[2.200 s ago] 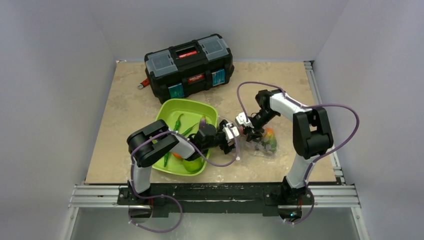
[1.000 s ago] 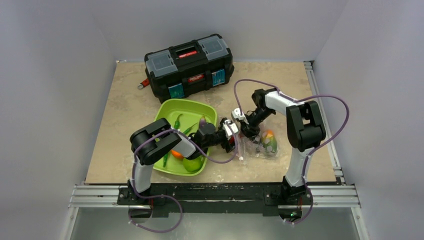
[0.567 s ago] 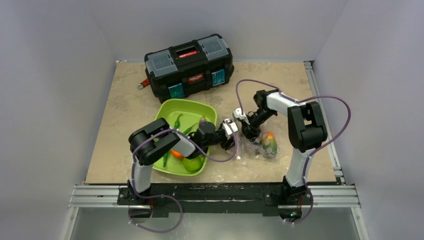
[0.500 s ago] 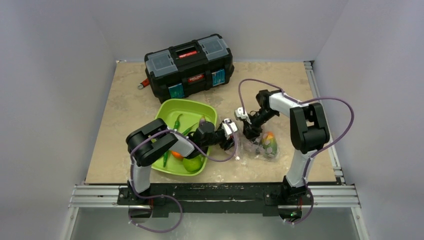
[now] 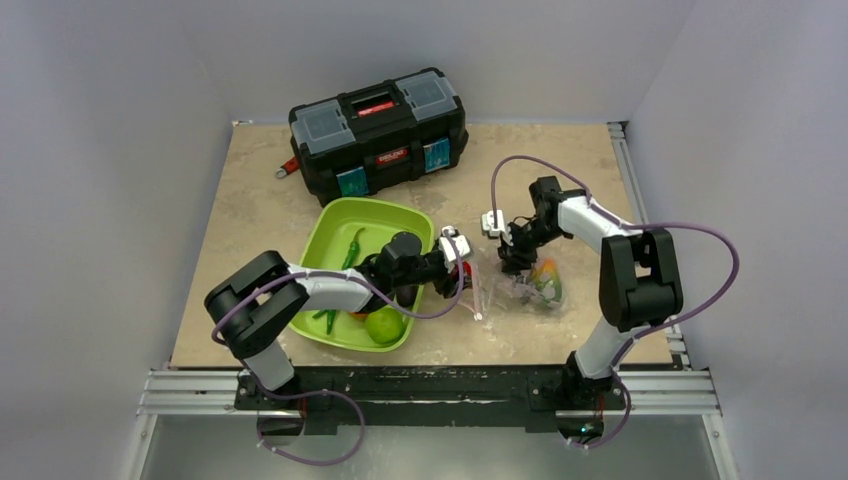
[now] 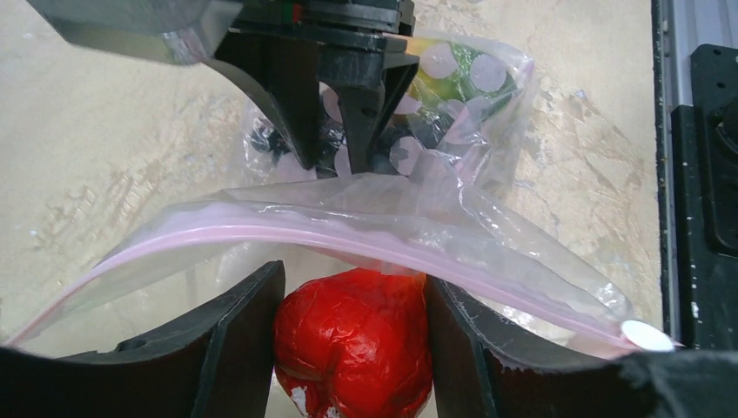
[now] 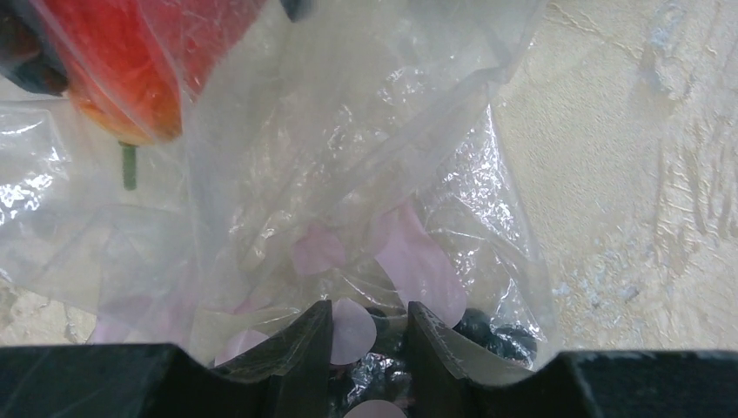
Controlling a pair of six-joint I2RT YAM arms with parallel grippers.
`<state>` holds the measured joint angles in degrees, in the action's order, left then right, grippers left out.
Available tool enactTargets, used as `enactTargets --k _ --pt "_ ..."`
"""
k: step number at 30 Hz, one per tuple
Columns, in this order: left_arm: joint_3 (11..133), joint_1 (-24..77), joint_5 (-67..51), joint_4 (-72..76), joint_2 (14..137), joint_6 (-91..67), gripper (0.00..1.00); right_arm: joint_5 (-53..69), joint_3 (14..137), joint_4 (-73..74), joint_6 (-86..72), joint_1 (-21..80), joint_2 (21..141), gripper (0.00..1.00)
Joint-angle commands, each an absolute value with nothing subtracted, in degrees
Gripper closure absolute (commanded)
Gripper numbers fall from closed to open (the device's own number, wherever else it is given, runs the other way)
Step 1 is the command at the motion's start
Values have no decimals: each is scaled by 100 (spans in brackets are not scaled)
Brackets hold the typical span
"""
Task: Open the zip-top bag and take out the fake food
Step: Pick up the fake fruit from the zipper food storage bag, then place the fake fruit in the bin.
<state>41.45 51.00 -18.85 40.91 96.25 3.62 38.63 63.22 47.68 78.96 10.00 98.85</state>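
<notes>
Because its two jaws are clamped on the red bell pepper, the left tool [image 6: 352, 292] sits right at the mouth of the bag [image 6: 513, 270], with the pink zip strip [image 6: 209, 239] arching just beyond its tips. That looks like a piece on its way to the green tray [image 5: 340, 215] beside it. Further out, the right tool [image 6: 335, 161] stands nose-down on the bag's far part, jaws narrowly apart with film between them, probably to pin the bag to the bench [image 5: 250, 200] while the other pulls. Whether it truly grips that film I cannot tell. Beyond it, the mango [image 5: 545, 278] and dark berries [image 7: 492, 331] lie inside the bag, so the job seems partly done. Crinkled plastic hides whether the bell pepper has cleared the mouth. The left arm covers part of the tray's contents; a lime [image 5: 384, 326] and green chili peppers show.
</notes>
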Motion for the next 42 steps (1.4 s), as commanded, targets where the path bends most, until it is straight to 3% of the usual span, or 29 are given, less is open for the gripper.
enactTargets --k 1,19,42 --pt "4386 5063 -2166 3701 9291 -42 100 3800 6185 4454 7708 933 9583 64" --pt "4494 5065 -1880 1767 7986 -208 100 3912 6017 4318 7699 928 9489 62" --pt "3389 4914 902 14 5677 -380 100 3981 5993 4345 7677 931 9377 57"
